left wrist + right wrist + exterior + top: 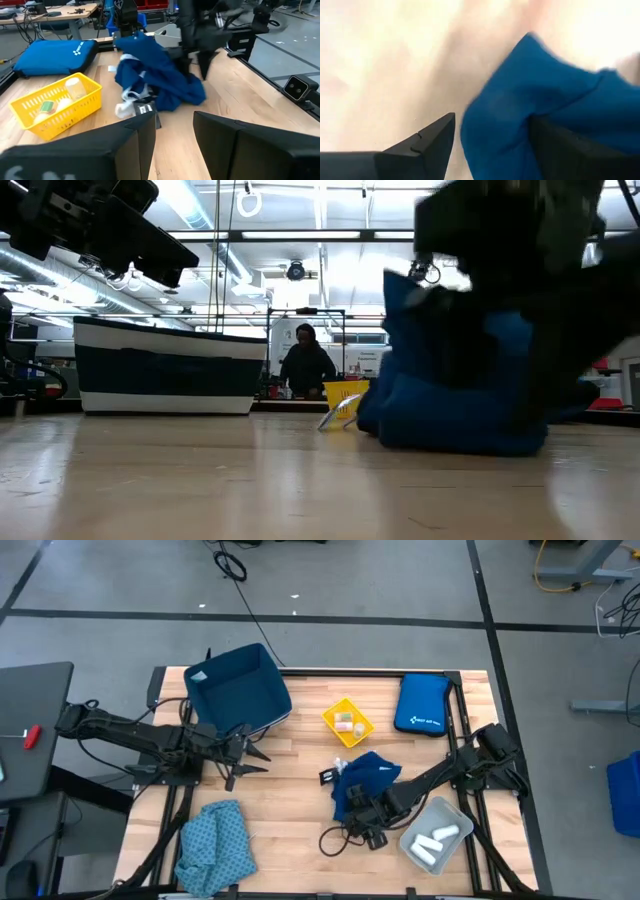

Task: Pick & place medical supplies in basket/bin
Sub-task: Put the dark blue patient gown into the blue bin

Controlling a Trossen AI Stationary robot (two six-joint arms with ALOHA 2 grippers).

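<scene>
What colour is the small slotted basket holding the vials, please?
The small plastic basket is bright yellow; the left wrist view shows it best.

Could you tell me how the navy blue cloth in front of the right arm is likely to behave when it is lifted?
The navy blue cloth lies crumpled in soft folds, so it will probably hang limp and drape from the right tool, whose open fingers straddle one fold. It looks light for its bulk. A white tag and loose edges trail out, so parts may drag across the table or snag.
</scene>
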